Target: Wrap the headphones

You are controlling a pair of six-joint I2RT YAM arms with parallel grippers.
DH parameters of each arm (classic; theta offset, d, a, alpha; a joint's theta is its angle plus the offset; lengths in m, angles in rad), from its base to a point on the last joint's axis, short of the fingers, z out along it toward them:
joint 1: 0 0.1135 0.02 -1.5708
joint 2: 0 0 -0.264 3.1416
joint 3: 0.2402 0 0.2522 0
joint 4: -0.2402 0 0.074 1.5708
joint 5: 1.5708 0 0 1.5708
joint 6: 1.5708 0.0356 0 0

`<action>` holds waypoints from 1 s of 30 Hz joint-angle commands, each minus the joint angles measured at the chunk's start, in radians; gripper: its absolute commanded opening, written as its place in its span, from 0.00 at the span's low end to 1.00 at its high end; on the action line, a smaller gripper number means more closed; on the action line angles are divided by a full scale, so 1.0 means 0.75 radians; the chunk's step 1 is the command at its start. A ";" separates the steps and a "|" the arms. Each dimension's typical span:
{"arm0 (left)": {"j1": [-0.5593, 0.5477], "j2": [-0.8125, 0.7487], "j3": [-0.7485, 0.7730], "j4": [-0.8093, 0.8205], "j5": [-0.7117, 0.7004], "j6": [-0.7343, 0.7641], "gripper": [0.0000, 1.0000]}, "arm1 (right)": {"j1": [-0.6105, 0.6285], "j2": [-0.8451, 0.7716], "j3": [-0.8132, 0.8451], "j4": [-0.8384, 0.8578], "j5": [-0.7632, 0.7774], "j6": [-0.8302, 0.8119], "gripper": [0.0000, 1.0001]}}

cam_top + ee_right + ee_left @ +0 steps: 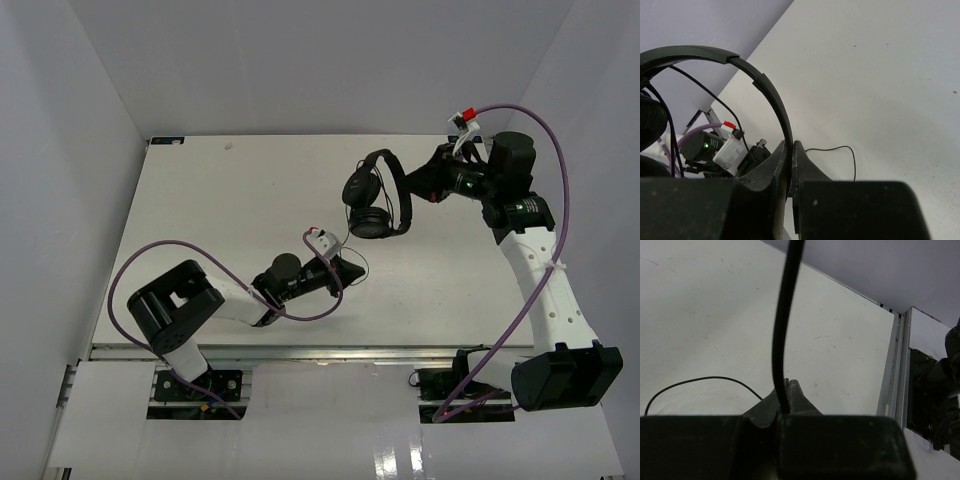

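Right fingers (807, 167) clenched on headband (771, 97) of headphones (371, 222), held over right-centre of surface (230, 200); left fingers (802, 400) pinching cord (780, 340) low near surface; slack cord loop lying on surface.

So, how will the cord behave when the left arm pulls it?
Likely floppy: the cord bends above the left gripper and its slack curls loosely. Probably light; being thin, it may slip from the grip. The headband in the right gripper looks stiffer.

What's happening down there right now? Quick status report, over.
Left gripper shut on the cord. Right gripper shut on the headband of the headphones. Slack cord loops on the table, nothing else near.
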 commanded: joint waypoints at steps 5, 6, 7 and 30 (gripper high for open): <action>-0.065 0.035 0.105 -0.196 0.009 -0.065 0.06 | -0.006 -0.009 -0.015 0.112 0.414 0.173 0.08; -0.074 0.029 0.107 -0.219 0.005 -0.065 0.06 | -0.006 -0.011 -0.023 0.118 0.486 0.179 0.08; -0.083 0.020 0.110 -0.235 0.003 -0.062 0.06 | -0.006 -0.016 -0.028 0.123 0.522 0.184 0.08; -0.265 -0.265 0.438 -1.308 -0.207 0.225 0.06 | 0.220 -0.068 -0.476 0.554 1.529 -0.308 0.08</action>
